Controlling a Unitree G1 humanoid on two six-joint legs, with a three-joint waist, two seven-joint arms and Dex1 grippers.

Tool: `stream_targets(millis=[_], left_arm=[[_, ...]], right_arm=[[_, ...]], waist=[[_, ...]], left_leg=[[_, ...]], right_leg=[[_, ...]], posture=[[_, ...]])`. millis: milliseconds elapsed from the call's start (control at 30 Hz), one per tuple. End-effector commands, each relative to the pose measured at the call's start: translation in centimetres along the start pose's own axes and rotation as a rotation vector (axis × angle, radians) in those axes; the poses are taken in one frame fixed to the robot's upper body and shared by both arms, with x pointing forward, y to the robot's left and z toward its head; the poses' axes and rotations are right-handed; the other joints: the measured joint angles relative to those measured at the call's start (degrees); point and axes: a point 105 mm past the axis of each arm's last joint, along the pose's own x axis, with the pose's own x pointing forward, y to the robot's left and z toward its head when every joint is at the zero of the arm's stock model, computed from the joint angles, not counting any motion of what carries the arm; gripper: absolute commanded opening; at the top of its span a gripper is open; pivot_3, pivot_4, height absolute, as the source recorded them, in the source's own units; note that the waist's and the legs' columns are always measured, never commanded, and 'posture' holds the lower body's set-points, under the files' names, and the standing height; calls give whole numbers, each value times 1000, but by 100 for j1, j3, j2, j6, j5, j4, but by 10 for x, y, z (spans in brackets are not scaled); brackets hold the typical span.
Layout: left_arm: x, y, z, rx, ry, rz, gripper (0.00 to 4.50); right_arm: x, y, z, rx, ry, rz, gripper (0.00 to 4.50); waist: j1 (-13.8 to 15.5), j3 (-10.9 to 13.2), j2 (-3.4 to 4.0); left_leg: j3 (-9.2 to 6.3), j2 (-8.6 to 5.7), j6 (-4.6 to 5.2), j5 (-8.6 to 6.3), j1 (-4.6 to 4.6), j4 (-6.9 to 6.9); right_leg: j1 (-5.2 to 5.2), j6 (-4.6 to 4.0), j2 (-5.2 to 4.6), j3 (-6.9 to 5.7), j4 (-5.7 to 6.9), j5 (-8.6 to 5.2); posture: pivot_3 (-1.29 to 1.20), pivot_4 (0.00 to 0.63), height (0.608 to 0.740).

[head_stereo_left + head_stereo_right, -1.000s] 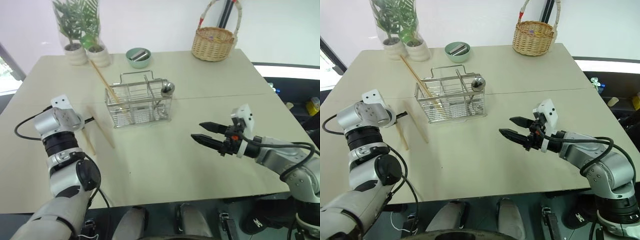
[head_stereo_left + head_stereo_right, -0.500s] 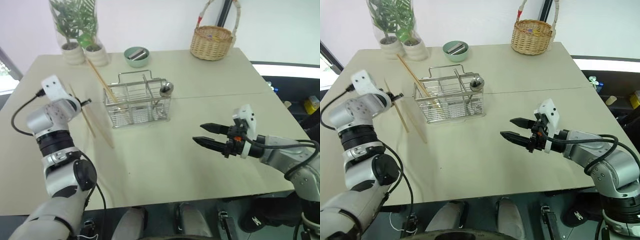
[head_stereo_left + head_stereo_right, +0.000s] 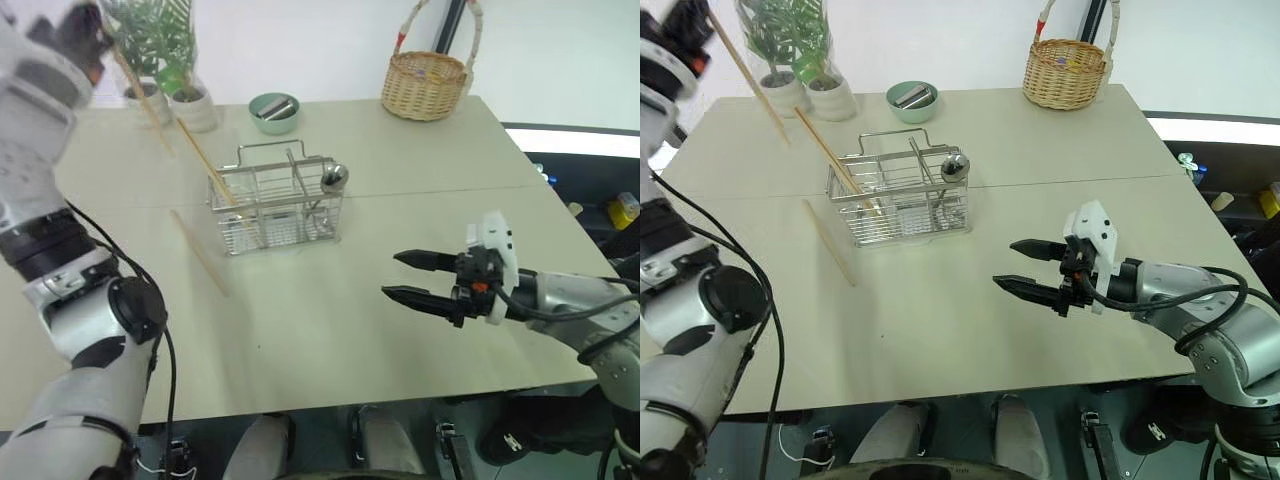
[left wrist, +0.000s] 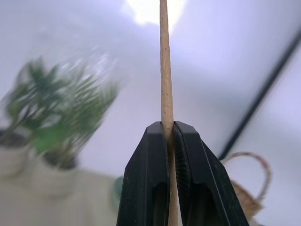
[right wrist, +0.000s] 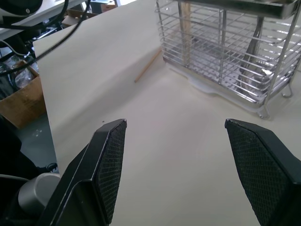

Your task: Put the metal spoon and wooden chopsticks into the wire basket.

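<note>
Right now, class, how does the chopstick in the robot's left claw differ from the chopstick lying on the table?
The chopstick in the left claw is pinched and raised off the table, slanting; the chopstick on the table lies flat, untouched, beside the wire basket. Both are thin, light-brown wooden sticks.

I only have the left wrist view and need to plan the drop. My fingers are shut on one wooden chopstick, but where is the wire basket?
Observer: The wire basket stands on the table, lower than and to the right of your raised left gripper and its held chopstick.
Operator: Is anything left lying outside the basket?
Observer: Yes, a loose chopstick lies flat on the table just left of the basket's front corner.
</note>
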Motion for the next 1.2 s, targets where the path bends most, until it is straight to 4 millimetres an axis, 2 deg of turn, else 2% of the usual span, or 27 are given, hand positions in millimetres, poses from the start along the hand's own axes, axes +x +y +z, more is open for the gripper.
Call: stream_targets(millis=[33, 167, 300, 467, 600, 967, 1200], left_arm=[[2, -40, 11, 40, -20, -147, 31], [1, -72, -18, 122, 52, -263, 31], [-2, -81, -47, 173, 100, -300, 31], [-5, -81, -74, 237, 128, -303, 31], [-8, -78, -89, 280, 121, -294, 31], [-26, -56, -131, 332, 144, -203, 31], [-36, -45, -139, 334, 135, -140, 31]], right_arm=[[-2, 5, 20, -83, -57, 6, 3449], [-2, 7, 31, -80, -110, 14, 3449], [1, 9, 36, -89, -130, 14, 3449], [4, 8, 40, -92, -144, -1, 3449], [4, 3, 43, -80, -161, -25, 3449], [2, -8, 47, -55, -173, -63, 3449], [6, -9, 52, -62, -184, -50, 3449]], waist=[[5, 0, 0], [13, 0, 0], [7, 1, 1], [-7, 1, 2], [14, 1, 2], [11, 1, 2], [17, 1, 2]], left_leg=[[-1, 0, 0, 0, 2, 0], [-3, 0, 0, 1, 3, 8], [-3, 0, 0, 1, 6, 8], [1, 4, 0, 2, -1, 0], [1, 3, 1, 2, -4, 1], [1, 3, 2, 2, -4, 3], [2, 2, 2, 1, -3, 3]], right_leg=[[1, 0, 1, 0, 0, 0], [12, 0, 4, -5, 1, 0], [14, 0, 3, 0, 0, 0], [-3, -2, 5, 7, 1, 0], [-3, -2, 4, 7, -2, 1], [0, -3, 4, 7, -4, 1], [1, -3, 2, 7, -5, 1]], posture=[[0, 150, 733], [0, 150, 733], [0, 150, 733], [0, 150, 733], [0, 150, 733], [0, 150, 733], [0, 150, 733]])
